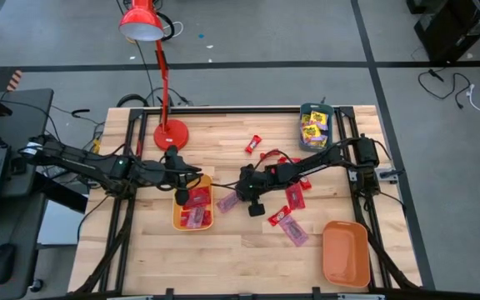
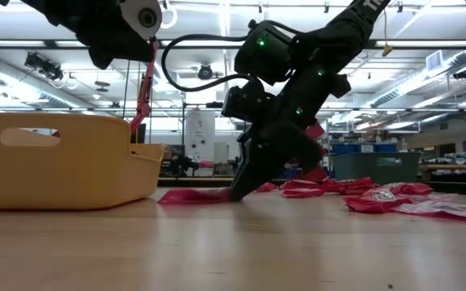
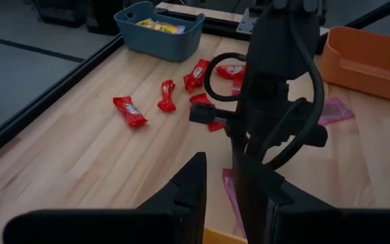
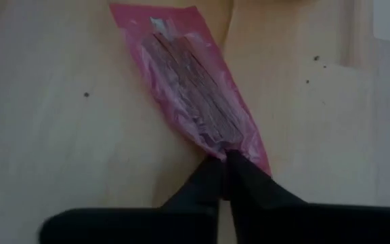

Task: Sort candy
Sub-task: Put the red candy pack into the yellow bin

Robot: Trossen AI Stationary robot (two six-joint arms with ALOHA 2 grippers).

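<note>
Over at the left of the table, the left gripper [image 1: 176, 172] hovers just above the yellow plastic tray [image 1: 178, 218], its fingers [image 3: 188, 193] a little apart and holding nothing. That tray already carries several packets, mostly red, so one colour is partly sorted. Just beside the tray, toward the middle, the right gripper [image 1: 238, 194] is down at the wood with its tips pinched together on the near edge of a flat pinkish-purple wrapped sweet [image 4: 193, 102]; the rest of the packet stretches away ahead of the fingertips, lying flat on the table. Further right, red wrapped sweets [image 1: 295, 197] and more purple packets [image 1: 293, 230] lie loose, well apart from either gripper. Behind them the teal tray [image 1: 315, 109] holds yellow packets [image 1: 313, 127], while the orange tray [image 1: 345, 252] looks empty. Roughly half the job seems left.
</note>
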